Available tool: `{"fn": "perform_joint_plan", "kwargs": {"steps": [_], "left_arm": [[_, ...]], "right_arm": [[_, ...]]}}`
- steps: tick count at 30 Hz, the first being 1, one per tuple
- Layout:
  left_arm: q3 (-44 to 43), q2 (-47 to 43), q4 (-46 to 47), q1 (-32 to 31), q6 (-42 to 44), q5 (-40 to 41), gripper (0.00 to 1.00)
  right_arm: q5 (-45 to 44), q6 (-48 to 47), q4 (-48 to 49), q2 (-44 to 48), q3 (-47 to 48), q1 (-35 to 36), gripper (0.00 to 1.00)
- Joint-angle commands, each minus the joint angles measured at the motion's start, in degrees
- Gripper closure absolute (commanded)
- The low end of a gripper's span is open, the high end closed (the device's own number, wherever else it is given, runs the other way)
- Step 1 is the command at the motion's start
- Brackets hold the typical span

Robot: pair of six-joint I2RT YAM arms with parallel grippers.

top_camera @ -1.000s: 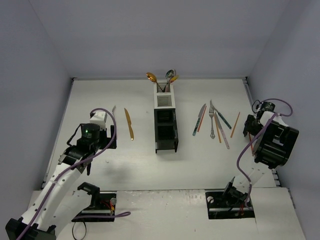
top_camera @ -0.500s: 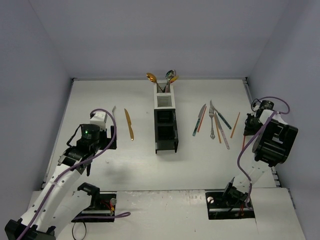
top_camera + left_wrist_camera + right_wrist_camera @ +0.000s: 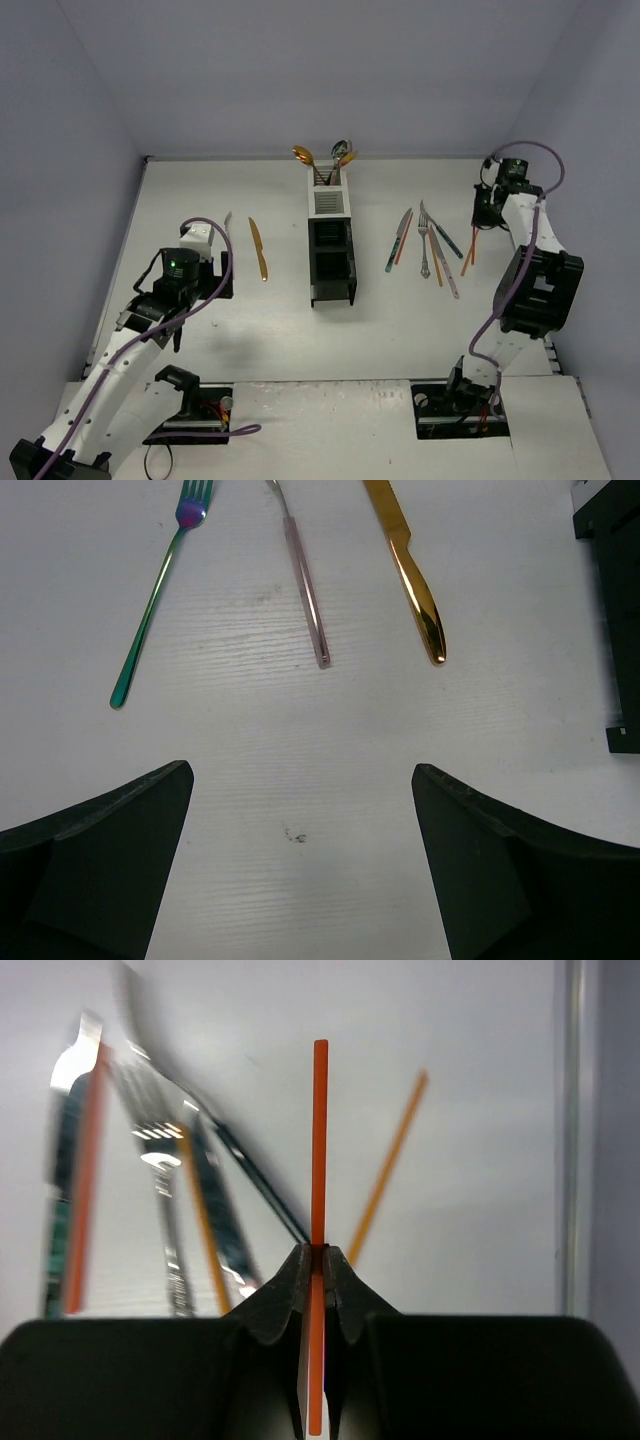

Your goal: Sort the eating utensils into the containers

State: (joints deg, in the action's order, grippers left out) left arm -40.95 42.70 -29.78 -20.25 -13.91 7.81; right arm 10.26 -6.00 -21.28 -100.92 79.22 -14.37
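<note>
The containers point(image 3: 331, 245) stand in a row at mid-table; the back white bin holds gold and silver spoons point(image 3: 325, 156). My right gripper point(image 3: 484, 217) point(image 3: 319, 1255) is shut on a thin orange utensil point(image 3: 319, 1150), held above the table at the back right. Below it lie several utensils point(image 3: 428, 245) and an orange stick point(image 3: 389, 1165). My left gripper point(image 3: 207, 285) point(image 3: 300, 810) is open and empty over bare table. Ahead of it lie a teal fork point(image 3: 155, 595), a pink-handled utensil point(image 3: 305, 595) and a gold knife point(image 3: 412, 580) point(image 3: 259, 248).
The walls close in on three sides, and the right wall is near my right gripper. A black bin point(image 3: 612, 630) of the row shows at the right edge of the left wrist view. The arm bases sit at the near edge.
My right arm has swung from the right edge toward the back right, carrying the orange utensil. The left arm has not moved.
</note>
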Motion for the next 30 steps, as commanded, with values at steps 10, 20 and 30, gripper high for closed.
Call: {"fn": "perform_joint_plan", "kwargs": {"steps": [10,20,30], "left_arm": [[-2.12,1.07,2.63,0.04,-0.41,1.50,0.10],[-1.56,1.36,3.73,-0.05,-0.41,1.74,0.10],[-0.69,1.00,4.91,-0.14,-0.33,2.08,0.10]], "right_arm": [[5.98,1.99,23.56,10.42,13.75,28.42,1.00],[18.40,7.26,61.22,6.49,1.01,36.83,1.00],[21.57,10.08,80.25,-0.43,-5.67,38.77,1.00]]}}
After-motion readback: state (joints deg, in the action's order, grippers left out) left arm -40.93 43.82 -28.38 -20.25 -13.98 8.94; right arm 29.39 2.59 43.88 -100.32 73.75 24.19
